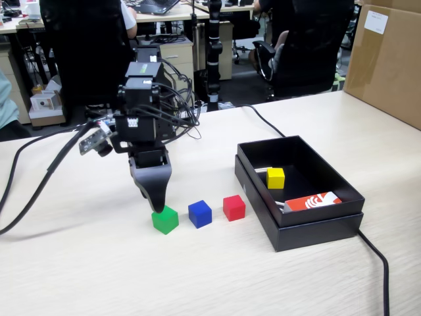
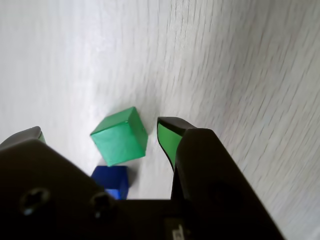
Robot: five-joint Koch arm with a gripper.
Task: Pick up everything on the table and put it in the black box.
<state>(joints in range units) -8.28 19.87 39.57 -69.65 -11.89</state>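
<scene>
Between the jaws, spread apart and low over the counter (image 1: 99,276), sits the green cube (image 2: 120,136), untouched, turned slightly off-square. Looks light, rigid, smooth: take it on opposite flat faces. Blue cube (image 1: 200,214) and red cube (image 1: 233,207) wait beside it; yellow cube (image 1: 275,178) is already in the black box (image 1: 309,227).

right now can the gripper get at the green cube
Probably yes. In the wrist view the green cube sits between the open jaws of the gripper, with nothing blocking it; the blue cube lies just beside it, apart.
</scene>
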